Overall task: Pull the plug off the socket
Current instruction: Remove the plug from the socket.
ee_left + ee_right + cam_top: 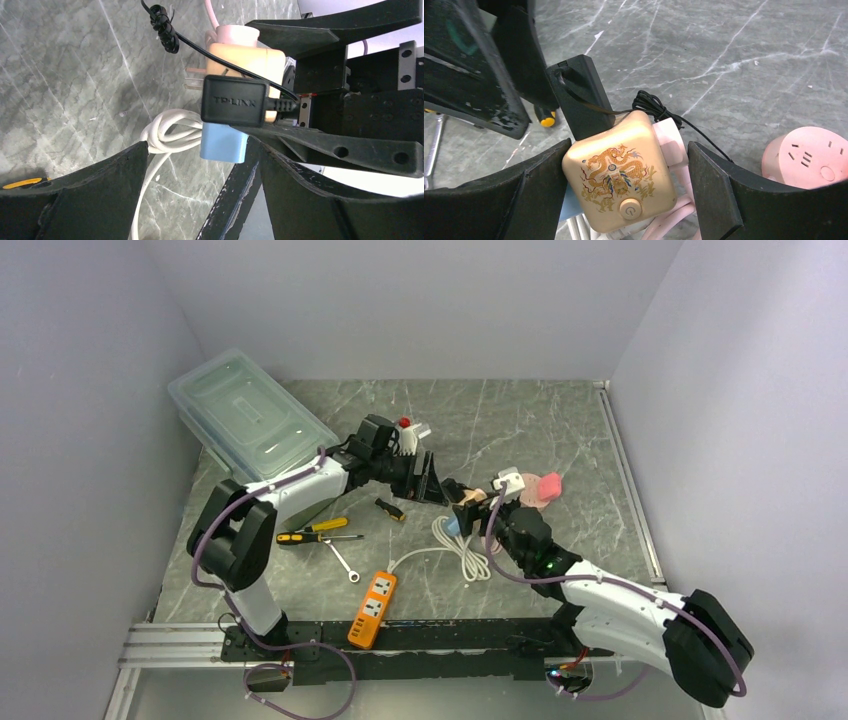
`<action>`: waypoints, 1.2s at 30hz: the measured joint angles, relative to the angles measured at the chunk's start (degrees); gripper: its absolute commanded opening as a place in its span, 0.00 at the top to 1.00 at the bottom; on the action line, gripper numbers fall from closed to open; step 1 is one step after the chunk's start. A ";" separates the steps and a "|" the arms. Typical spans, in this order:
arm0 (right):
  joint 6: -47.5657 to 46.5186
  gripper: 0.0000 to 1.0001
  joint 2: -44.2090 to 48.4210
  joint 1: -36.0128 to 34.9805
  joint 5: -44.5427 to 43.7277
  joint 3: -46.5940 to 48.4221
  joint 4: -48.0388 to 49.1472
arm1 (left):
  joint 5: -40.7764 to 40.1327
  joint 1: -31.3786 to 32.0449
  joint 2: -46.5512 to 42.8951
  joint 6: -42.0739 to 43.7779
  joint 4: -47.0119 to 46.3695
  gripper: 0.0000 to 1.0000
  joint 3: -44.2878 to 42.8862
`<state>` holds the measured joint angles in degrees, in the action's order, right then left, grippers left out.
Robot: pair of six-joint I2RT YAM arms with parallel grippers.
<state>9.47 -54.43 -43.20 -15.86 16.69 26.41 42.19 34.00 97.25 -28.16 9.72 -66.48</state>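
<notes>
Plug (pixel 232 102), black and boxy, sits pushed into one face of the gold socket (pixel 619 175), about the middle of the counter (pixel 560 430). The left tool (pixel 202 147) faces it with its jaws wide apart. The tips are just short of the plug body and have hold of nothing. The right tool (pixel 629 146) appears clamped across the socket: one finger lies against a gold corner and the other against a pink adapter (pixel 669 140) on the opposite side. Contact on the pink side is hard to confirm.

To do this step well, the left tool should advance until its fingers cover the plug's flat sides, then close on the hard shell. It should not close on the thin black cord (pixel 165 22) that leaves the plug at the back. The pull should run straight out along the pins and away from the socket face, with no twist, while the right tool holds firm as the anchor.

A blue block (pixel 222 145) sits just beside the plug, and a white cable coil (pixel 165 132) lies close beneath. The lower finger should slide in without snagging either. A short, steady draw seems safer than a jerk, since the socket could slip in the right tool's grip.
</notes>
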 measured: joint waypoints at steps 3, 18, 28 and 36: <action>0.31 1.00 0.26 0.00 1.29 -0.17 0.35 | 0.28 0.02 0.90 -0.24 -0.02 0.15 0.00; 1.51 1.00 -1.92 0.02 5.95 -0.15 1.46 | 3.80 0.00 0.90 -3.06 -3.48 0.39 0.00; 1.70 1.00 -2.58 0.02 6.08 -0.15 2.01 | 4.11 0.20 1.22 -3.21 -3.52 0.42 0.00; 1.77 1.00 -2.64 0.04 6.97 -0.15 2.03 | 4.09 1.31 3.10 -3.78 -3.39 0.51 0.00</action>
<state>11.25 -57.08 -43.16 -8.88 16.53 28.45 46.28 35.31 100.36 -31.94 6.33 -66.48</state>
